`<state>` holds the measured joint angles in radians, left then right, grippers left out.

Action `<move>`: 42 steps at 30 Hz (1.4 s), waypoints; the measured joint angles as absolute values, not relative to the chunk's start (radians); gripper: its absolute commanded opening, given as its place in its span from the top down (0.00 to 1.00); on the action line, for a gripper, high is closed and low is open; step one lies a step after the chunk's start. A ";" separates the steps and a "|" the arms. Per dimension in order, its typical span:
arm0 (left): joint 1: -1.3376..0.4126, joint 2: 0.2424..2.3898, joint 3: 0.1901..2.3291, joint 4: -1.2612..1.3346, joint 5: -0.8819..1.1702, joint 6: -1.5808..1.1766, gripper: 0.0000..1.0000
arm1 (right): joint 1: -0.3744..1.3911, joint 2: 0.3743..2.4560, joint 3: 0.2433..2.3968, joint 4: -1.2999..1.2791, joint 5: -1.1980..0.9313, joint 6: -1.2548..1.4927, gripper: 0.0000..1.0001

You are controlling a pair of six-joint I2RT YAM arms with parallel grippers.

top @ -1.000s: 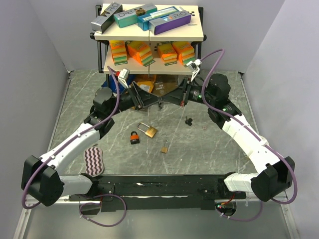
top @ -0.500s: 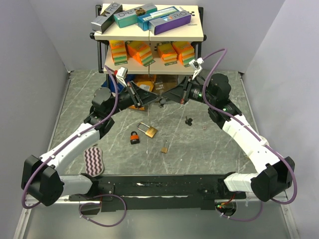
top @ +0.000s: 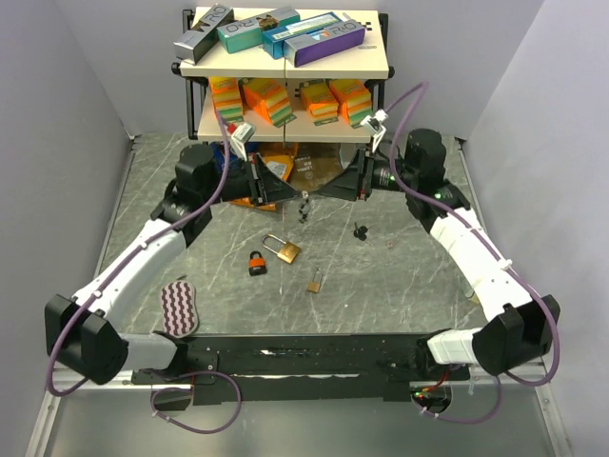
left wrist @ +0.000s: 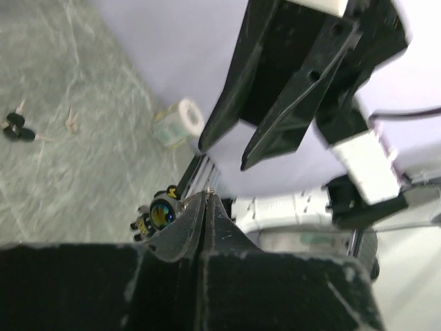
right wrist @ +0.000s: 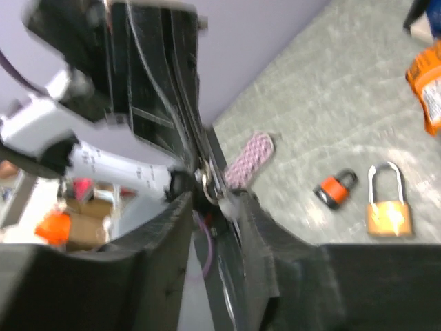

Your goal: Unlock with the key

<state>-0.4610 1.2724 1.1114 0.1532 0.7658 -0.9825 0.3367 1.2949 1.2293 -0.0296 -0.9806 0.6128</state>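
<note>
Locks lay on the bench (top: 409, 286), none yet tried: small padlock (top: 313, 283), orange padlock (top: 258, 264), brass padlock (top: 284, 249). Above them, in mid-air, the left claw (top: 287, 196) was pinched shut on the dangling key (top: 304, 206). The right claw (top: 325, 193) stood parted just beside it — likely a handover, to free one arm for steadying a lock.
</note>
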 measured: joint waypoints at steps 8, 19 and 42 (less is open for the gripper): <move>-0.451 1.340 1.301 -0.249 1.006 -0.701 0.99 | 0.359 1.369 1.442 -0.456 -1.137 0.310 0.59; -0.475 1.383 1.347 -0.440 1.109 -0.576 0.99 | 0.495 1.482 1.540 -0.635 -1.193 0.186 0.69; -0.476 1.386 1.347 -0.470 1.125 -0.560 0.99 | 0.505 1.490 1.547 -0.720 -1.167 0.112 0.71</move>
<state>-0.4759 1.3865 1.3472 -0.4698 1.1248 -0.5598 0.5049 1.4899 1.5475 -0.7200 -1.1671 0.1123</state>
